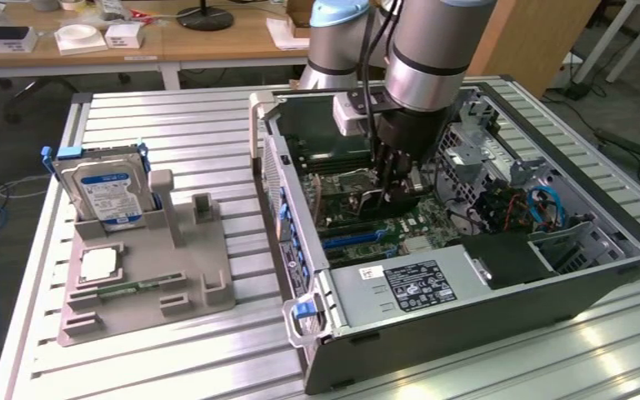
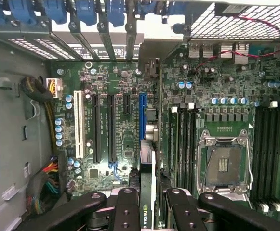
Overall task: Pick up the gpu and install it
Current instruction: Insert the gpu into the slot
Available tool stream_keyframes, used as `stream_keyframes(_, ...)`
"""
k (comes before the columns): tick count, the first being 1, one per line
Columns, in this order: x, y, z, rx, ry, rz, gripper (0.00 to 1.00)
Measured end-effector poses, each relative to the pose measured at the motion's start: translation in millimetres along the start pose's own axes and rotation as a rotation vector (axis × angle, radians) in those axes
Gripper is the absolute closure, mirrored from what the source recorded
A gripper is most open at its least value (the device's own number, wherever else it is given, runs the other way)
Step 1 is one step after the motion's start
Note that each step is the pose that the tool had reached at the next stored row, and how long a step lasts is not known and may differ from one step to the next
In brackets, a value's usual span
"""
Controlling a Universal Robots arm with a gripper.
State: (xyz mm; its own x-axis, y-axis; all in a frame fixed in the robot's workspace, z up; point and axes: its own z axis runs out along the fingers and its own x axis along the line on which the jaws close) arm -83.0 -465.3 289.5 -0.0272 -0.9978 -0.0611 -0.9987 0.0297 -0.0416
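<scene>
The arm reaches straight down into the open computer case (image 1: 587,275), which lies on its side on the slatted metal counter (image 1: 164,125). In the wrist view the end effector (image 2: 151,195) is clenched on the gpu (image 2: 146,214), with a black finger on either side of the thin card. The card is held edge-on, and the strip of its face I can see carries a green logo reading "nVIDIA". The gpu hangs inside the case over the green motherboard (image 2: 125,77), roughly in line with the blue expansion slot (image 2: 142,115). I cannot tell whether its edge touches the slot. Also inside the case are a long white slot (image 2: 77,124), an open processor socket (image 2: 225,166) with nothing seated in it, and a silver power supply (image 1: 409,283) whose black label has print too fine to read. Outside the case, on the exterior view's left of it, sits a grey holder (image 1: 147,283). A hard drive (image 1: 103,193) stands upright in the holder, but I cannot make out the writing on its blue-and-white label. A square processor chip (image 1: 97,265) lies flat and a narrow memory stick (image 1: 131,289) stands on its long edge in the same holder.
</scene>
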Motion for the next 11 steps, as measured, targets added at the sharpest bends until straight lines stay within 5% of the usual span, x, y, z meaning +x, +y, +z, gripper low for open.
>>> stream_keyframes(11,1.3,6.4,4.9,-0.0005,0.0002,0.000,0.74)
